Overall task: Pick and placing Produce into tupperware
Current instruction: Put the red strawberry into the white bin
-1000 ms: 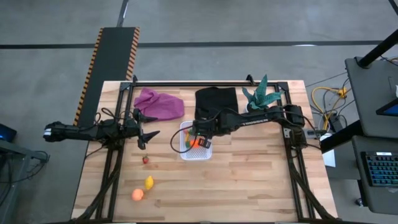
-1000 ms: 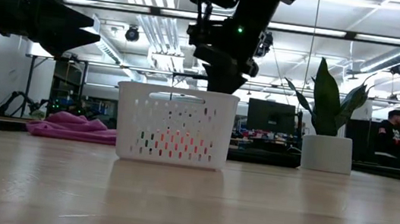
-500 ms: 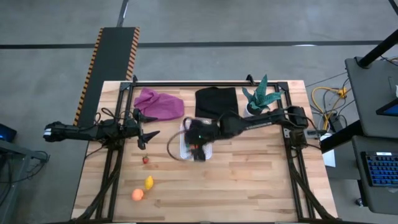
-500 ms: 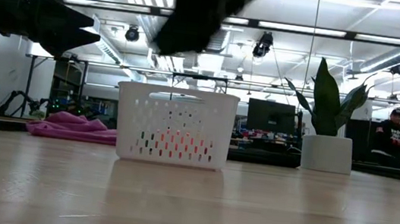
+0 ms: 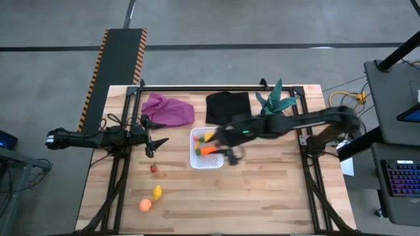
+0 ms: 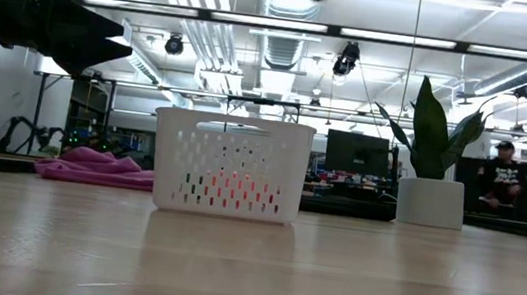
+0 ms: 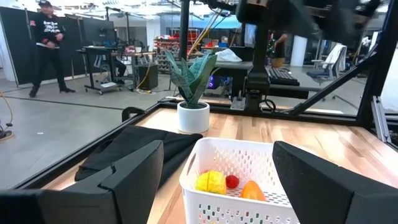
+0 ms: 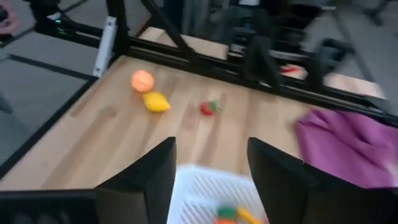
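The white perforated tub (image 5: 205,149) stands mid-table and holds a carrot (image 5: 207,149), a yellow pepper and a red berry (image 7: 232,181). On the bare wood, toward the near-left corner, lie another red berry (image 5: 154,168), a lemon (image 5: 157,192) and a peach (image 5: 145,204). My right gripper (image 5: 230,155) is open, empty and high over the tub's right edge; its wrist view looks down on the tub (image 8: 211,199), the peach (image 8: 142,80), the lemon (image 8: 155,101) and the berry (image 8: 208,108). My left gripper (image 5: 154,141) waits open to the tub's left, pointing at it (image 7: 239,180).
A purple cloth (image 5: 168,109) and a black cloth (image 5: 228,105) lie along the far edge, with a potted plant (image 5: 275,101) to their right. Bare wood spreads over the near half of the table. People show in the room beyond the table.
My right gripper has risen from just above the tub, almost out of the low view's top, swinging first toward the near-left and then toward the table's right, past the tub's right edge. The carrot in the tub now shows uncovered. My left arm has kept still.
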Robot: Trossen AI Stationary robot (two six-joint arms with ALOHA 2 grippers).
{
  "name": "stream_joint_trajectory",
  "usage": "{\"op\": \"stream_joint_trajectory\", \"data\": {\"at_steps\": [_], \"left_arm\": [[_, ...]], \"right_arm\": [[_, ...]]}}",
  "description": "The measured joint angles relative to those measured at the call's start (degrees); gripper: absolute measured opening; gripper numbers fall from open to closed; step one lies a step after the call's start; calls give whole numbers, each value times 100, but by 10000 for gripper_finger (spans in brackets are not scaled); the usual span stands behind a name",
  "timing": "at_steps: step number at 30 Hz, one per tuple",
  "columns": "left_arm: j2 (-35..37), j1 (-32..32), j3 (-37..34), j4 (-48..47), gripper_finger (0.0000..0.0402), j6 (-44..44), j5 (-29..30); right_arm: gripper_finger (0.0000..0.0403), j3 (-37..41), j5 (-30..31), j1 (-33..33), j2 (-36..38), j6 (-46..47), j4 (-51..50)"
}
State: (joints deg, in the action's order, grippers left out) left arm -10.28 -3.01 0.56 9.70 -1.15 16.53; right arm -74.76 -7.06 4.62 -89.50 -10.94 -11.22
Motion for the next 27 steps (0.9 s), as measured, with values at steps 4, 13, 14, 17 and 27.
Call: {"op": "stream_joint_trajectory", "data": {"at_steps": [4,13,14,17,27], "left_arm": [[-4,0,0,34,290,-1,0],[-9,0,0,19,290,0,26],[-14,0,0,21,290,0,27],[-14,-2,0,14,290,0,27],[-17,-2,0,14,290,1,31]], "right_arm": [[169,1278,684,172,1406,68,81],[149,3639,899,310,4302,796,518],[148,3878,886,314,4540,794,658],[142,4501,867,317,5139,777,1114],[33,5712,867,313,6097,126,1465]]}}
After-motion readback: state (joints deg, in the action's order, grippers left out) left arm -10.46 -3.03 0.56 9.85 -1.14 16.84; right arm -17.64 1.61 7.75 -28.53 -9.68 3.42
